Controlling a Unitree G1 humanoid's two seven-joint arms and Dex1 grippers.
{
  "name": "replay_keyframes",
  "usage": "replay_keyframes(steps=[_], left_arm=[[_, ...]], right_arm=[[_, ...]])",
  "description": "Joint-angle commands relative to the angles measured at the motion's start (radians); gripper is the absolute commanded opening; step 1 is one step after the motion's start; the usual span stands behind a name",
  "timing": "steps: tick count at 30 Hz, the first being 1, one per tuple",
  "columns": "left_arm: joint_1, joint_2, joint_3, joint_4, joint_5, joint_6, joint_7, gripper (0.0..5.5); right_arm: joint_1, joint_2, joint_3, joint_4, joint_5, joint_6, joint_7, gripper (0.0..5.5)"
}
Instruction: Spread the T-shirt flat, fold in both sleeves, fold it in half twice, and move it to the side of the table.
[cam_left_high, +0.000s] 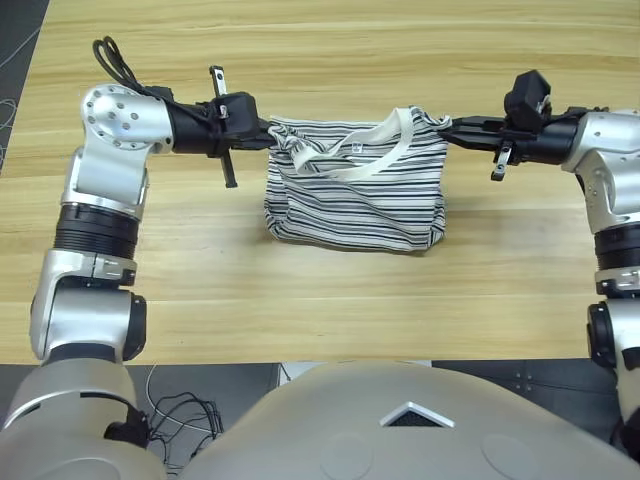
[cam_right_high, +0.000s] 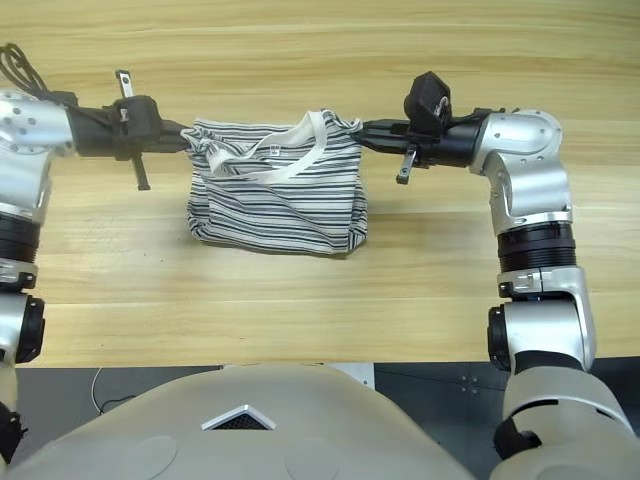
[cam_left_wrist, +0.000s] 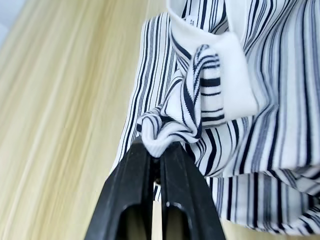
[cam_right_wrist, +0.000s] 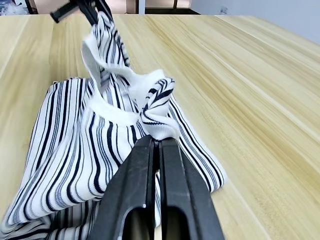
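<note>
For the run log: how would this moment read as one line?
left gripper: shut on T-shirt | right gripper: shut on T-shirt | T-shirt: folded, stretched between grippers, lower edge on table

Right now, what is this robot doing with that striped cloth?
The robot holds a navy-and-white striped T-shirt by its top edge, one bunch pinched in its left gripper, another in its right gripper. The shirt is folded up between them, its lower part on the pale wooden table.
</note>
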Motion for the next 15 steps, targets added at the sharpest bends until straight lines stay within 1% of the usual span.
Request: replay_keyframes(steps=[1,5,8,9,10,11,12,13,15], left_arm=[[-0.089,-0.051,-0.02,0.192,0.076,-0.067,0.066,0.11],[-0.17,-0.105,-0.018,0.394,0.121,-0.113,0.127,0.11],[-0.218,-0.146,-0.008,0.506,0.12,-0.1,0.121,0.11],[-0.232,-0.156,-0.006,0.538,0.123,-0.094,0.122,0.31],[-0.243,-0.164,-0.005,0.564,0.127,-0.093,0.127,0.39],[-0.252,-0.17,-0.004,0.586,0.129,-0.092,0.129,0.57],[-0.261,-0.174,-0.003,0.604,0.134,-0.096,0.139,0.68],[-0.27,-0.178,0.001,0.622,0.135,-0.093,0.149,0.87],[-0.295,-0.18,0.003,0.664,0.156,-0.091,0.21,1.18]], right_arm=[[-0.074,0.047,0.003,0.122,-0.07,-0.056,-0.048,0.1],[-0.121,0.088,0.014,0.263,-0.129,-0.118,-0.067,0.1],[-0.153,0.117,0.017,0.369,-0.168,-0.16,-0.082,0.1],[-0.163,0.123,0.015,0.398,-0.181,-0.173,-0.093,0.1],[-0.172,0.129,0.013,0.422,-0.191,-0.185,-0.103,0.1],[-0.18,0.134,0.01,0.442,-0.199,-0.195,-0.108,0.3],[-0.186,0.139,0.008,0.46,-0.207,-0.204,-0.117,0.36],[-0.192,0.144,0.008,0.476,-0.214,-0.213,-0.121,0.58],[-0.204,0.155,0.007,0.514,-0.234,-0.231,-0.146,0.93]])
